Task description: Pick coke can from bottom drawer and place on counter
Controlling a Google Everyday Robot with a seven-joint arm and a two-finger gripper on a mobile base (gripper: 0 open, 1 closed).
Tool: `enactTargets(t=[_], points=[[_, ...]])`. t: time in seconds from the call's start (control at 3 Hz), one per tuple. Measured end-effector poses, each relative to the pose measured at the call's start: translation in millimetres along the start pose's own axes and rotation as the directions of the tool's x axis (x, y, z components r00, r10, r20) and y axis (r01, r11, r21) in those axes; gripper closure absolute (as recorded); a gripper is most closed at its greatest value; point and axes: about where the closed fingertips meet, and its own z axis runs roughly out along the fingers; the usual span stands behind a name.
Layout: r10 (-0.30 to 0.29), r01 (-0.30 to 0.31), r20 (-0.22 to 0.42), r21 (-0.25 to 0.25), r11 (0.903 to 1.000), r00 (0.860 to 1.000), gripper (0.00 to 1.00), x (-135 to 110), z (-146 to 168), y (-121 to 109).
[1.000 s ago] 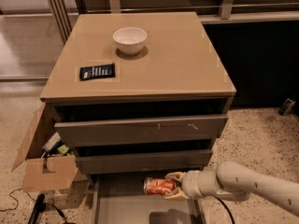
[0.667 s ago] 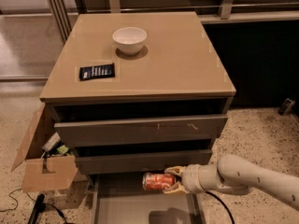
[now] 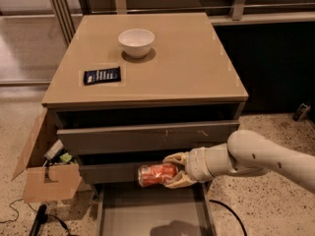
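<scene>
Far left, on the speckled floor: an open cardboard box [image 3: 47,183] stands against the cabinet's side, with small items inside that cannot be made out. A black cable [image 3: 29,219] lies in front of it.

Counter [image 3: 192,68]: a flat black packet [image 3: 102,75] lies near the left front edge. A white bowl [image 3: 136,42] stands upright behind it, toward the back, well apart from the packet.

Below the counter: the top drawer [image 3: 118,137] and middle drawer [image 3: 106,172] each sit slightly out from the cabinet. The bottom drawer [image 3: 142,215] is pulled out toward the camera, and its flat grey floor is exposed.

Can [image 3: 156,174]: it is held on its side, silvery end pointing left, above the bottom drawer's floor and level with the middle drawer's face. It touches neither the floor nor the counter.

Gripper [image 3: 173,170]: it is just right of the can, in front of the middle drawer. Its two fingers [image 3: 175,158] are closed on the can's right end, one above and one below.

Right: the white arm [image 3: 266,156] runs from the gripper out to the frame's right edge. A thin black cable [image 3: 229,209] lies on the floor beneath it.
</scene>
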Motion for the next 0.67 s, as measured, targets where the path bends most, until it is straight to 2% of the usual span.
enactTargets(t=[0.33, 0.67], points=[[-0.062, 0.061, 0.010, 0.027, 0.9978, 0.998, 1.00, -52.9, -53.5, -20.2], [-0.062, 0.061, 0.010, 0.027, 0.9978, 0.998, 1.00, -52.9, -53.5, -20.2]])
